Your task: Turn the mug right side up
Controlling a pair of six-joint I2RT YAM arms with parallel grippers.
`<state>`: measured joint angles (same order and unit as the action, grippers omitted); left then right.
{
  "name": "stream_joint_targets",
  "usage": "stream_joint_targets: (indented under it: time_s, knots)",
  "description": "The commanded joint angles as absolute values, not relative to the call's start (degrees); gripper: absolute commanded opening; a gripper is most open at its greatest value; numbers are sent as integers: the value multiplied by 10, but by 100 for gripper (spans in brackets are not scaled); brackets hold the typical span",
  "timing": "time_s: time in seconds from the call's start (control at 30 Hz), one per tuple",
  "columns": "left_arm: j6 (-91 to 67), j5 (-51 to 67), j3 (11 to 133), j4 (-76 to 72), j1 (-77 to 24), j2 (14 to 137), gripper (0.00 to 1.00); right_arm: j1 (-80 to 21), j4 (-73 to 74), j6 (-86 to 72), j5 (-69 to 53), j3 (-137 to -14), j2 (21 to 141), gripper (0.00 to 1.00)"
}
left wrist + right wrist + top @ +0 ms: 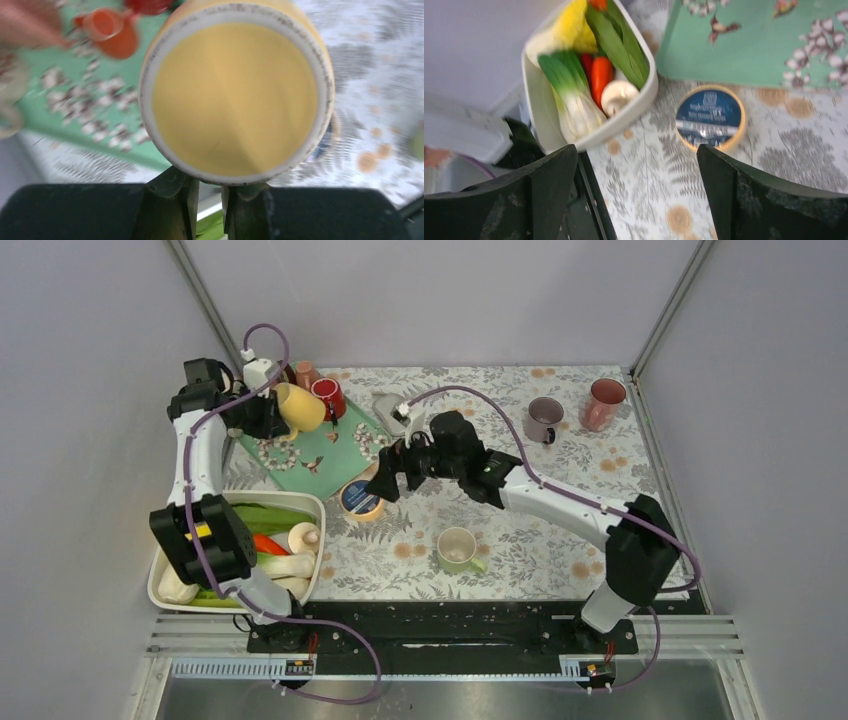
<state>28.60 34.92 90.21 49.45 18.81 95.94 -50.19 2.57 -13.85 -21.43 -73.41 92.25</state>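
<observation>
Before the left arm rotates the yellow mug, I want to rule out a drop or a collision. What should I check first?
1. Left gripper shut on the yellow mug: ok.
2. Which part of the mug the fingers pinch: cannot tell, the mug's body hides it.
3. Mug lifted off the green tray: ok, held above it.
4. Mug right side up: not ok, it lies tipped on its side in the top view.
5. Room to the red mug: cannot tell, they look close from above.
6. Right gripper out of the way: ok, open and apart from the mug, near the blue-lidded tin.
</observation>
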Motion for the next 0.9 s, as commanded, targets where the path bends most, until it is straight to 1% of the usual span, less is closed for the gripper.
stream_joint_targets:
  time_s: [0.0,0.1,0.2,0.4,0.47,0.5,0.57,0.6,0.63,0.67,0.7,0.73,0.77,0.8,0.87]
  knots:
    - [278,523,884,535,119,871,0,-474,-257,-282,-268,-731,963,99]
    - [260,568,886,548,97,842,0,-453,-380,-387,-272,-731,1004,99]
    - [275,594,888,582,67,828,0,-440,-460,-441,-268,-723,1026,99]
    - [325,610,868,635,21,813,0,-426,-551,-460,-265,-692,1014,99]
    - [332,606,855,636,11,810,0,-423,-565,-452,-262,-677,1000,96]
    - [337,606,851,639,7,810,0,-423,-570,-448,-259,-672,993,93]
    - [339,609,843,639,4,812,0,-421,-577,-449,-271,-672,986,80]
    - [339,614,841,640,-10,815,0,-421,-584,-455,-282,-677,987,67]
    - [339,616,839,640,-15,817,0,-421,-596,-464,-292,-679,988,49]
    - [341,615,838,640,-20,820,0,-419,-610,-473,-295,-677,987,28]
    - [343,613,837,639,-22,824,0,-416,-619,-481,-290,-668,984,10]
    - [345,606,836,640,-22,828,0,-410,-622,-478,-285,-659,977,0]
    - [347,594,834,640,-21,832,2,-404,-611,-471,-280,-650,969,0]
    - [351,578,832,641,-19,837,15,-396,-593,-460,-277,-641,960,0]
    - [361,548,825,641,-9,843,48,-381,-536,-428,-279,-629,940,0]
